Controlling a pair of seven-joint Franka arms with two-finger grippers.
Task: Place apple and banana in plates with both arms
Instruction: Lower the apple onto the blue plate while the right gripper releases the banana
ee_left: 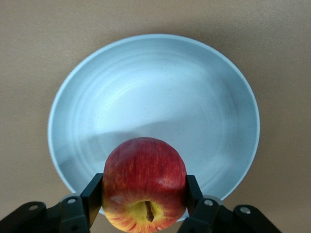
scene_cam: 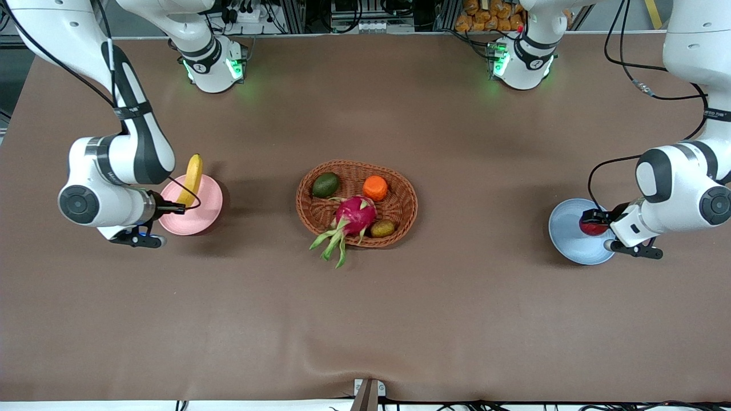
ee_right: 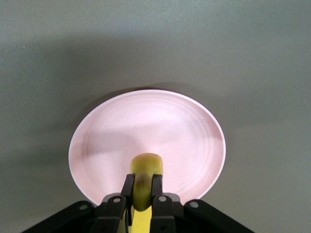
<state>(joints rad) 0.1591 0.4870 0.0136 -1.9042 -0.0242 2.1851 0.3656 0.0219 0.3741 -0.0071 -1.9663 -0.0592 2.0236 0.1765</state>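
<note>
My left gripper (scene_cam: 594, 221) is shut on the red apple (scene_cam: 592, 226) and holds it over the pale blue plate (scene_cam: 565, 225) at the left arm's end of the table. In the left wrist view the apple (ee_left: 144, 184) sits between the fingers (ee_left: 92, 196), above the blue plate (ee_left: 160, 102). My right gripper (scene_cam: 178, 206) is shut on the yellow banana (scene_cam: 191, 178) and holds it over the pale pink plate (scene_cam: 203, 214) at the right arm's end. In the right wrist view the banana (ee_right: 145, 179) is clamped between the fingers (ee_right: 128, 187) above the pink plate (ee_right: 160, 131).
An oval brown wicker basket (scene_cam: 400, 188) stands mid-table, between the two plates. It holds an avocado (scene_cam: 325, 184), an orange (scene_cam: 375, 188), a magenta dragon fruit (scene_cam: 353, 217) and a small brownish fruit (scene_cam: 382, 228). The arm bases (scene_cam: 214, 63) stand along the table's robot edge.
</note>
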